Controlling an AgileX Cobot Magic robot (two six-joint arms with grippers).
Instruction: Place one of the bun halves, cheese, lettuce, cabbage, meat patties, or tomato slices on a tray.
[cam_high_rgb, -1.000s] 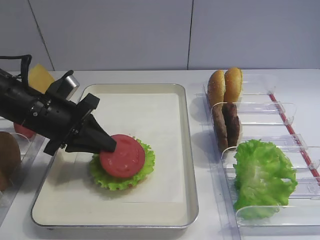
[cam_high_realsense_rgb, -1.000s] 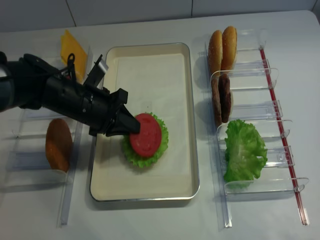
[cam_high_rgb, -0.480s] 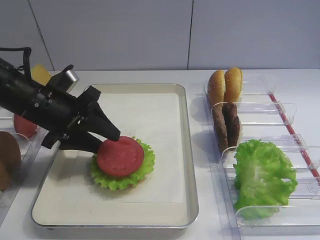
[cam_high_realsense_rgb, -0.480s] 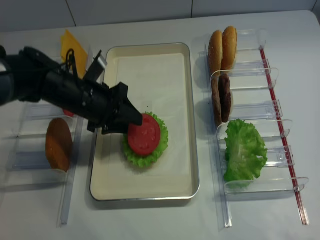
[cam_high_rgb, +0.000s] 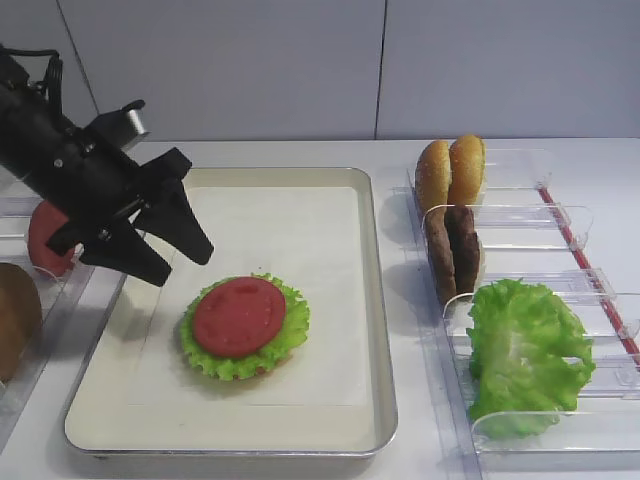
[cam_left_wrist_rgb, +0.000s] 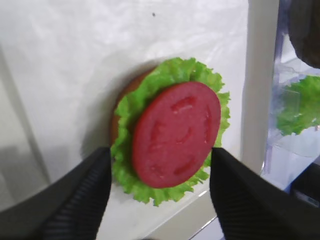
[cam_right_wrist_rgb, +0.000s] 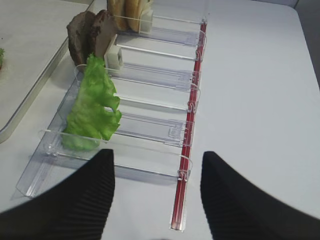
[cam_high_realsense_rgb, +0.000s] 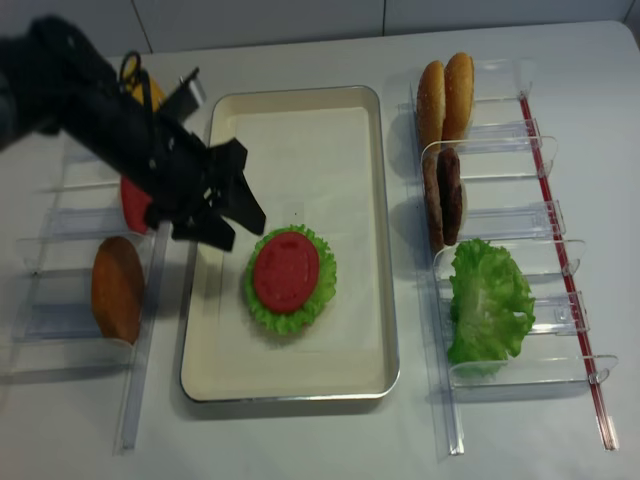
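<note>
A red tomato slice (cam_high_rgb: 240, 315) (cam_high_realsense_rgb: 287, 270) (cam_left_wrist_rgb: 175, 132) lies flat on a lettuce leaf (cam_high_rgb: 290, 338) (cam_left_wrist_rgb: 132, 165) in the cream tray (cam_high_rgb: 378, 300) (cam_high_realsense_rgb: 300, 110). A brown bun edge (cam_left_wrist_rgb: 115, 125) shows under the leaf. My left gripper (cam_high_rgb: 183, 266) (cam_high_realsense_rgb: 243, 233) (cam_left_wrist_rgb: 159, 150) hangs open above and to the left of the slice, touching nothing. My right gripper (cam_right_wrist_rgb: 157, 155) is open and empty over the white table, near the clear bins' front end. It is out of both high views.
Clear bins on the right hold two bun halves (cam_high_rgb: 450, 170) (cam_high_realsense_rgb: 445, 90), meat patties (cam_high_rgb: 452, 250) (cam_right_wrist_rgb: 90, 35) and loose lettuce (cam_high_rgb: 525, 350) (cam_right_wrist_rgb: 92, 107). Left bins hold another tomato slice (cam_high_rgb: 45, 235) (cam_high_realsense_rgb: 133, 205) and a bun half (cam_high_realsense_rgb: 118, 288).
My left gripper opened and let go of the tomato slice, which now rests on the lettuce. The gripper then rose and drew back to the left.
</note>
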